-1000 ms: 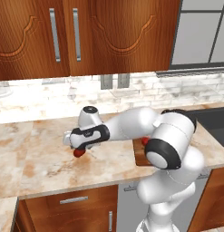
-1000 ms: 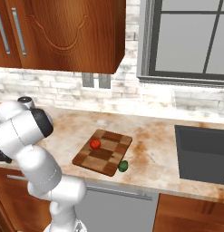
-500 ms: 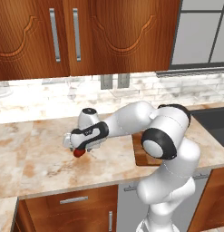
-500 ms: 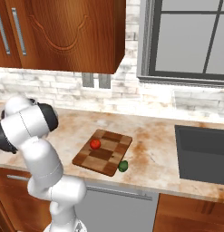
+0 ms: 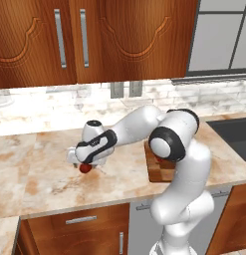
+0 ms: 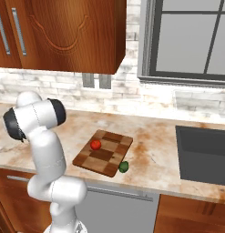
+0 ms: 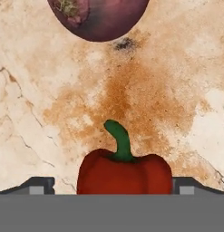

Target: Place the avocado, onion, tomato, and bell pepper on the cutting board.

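The dark red bell pepper (image 7: 124, 173) with its green stem sits on the counter between my gripper's (image 7: 114, 186) two fingertips, jaws wide and the right fingertip against it. From the left base view the gripper (image 5: 84, 162) points down just above the bell pepper (image 5: 85, 168). The mauve onion (image 7: 98, 17) lies just beyond the pepper. The brown block-patterned cutting board (image 6: 109, 159) carries the orange-red tomato (image 6: 95, 144). The green avocado (image 6: 124, 167) rests at the board's near corner. The arm covers most of the cutting board (image 5: 158, 172) in the left base view.
A dark sink (image 6: 202, 154) is set into the counter right of the board. Wooden cabinets hang above, and a brick backsplash with an outlet (image 6: 96, 81) runs along the back. Marble counter (image 5: 40, 179) stretches left of the gripper.
The arm's elbow has swung left and closer in toward the gripper. The gripper stays open over the pepper. Tomato and avocado have not moved.
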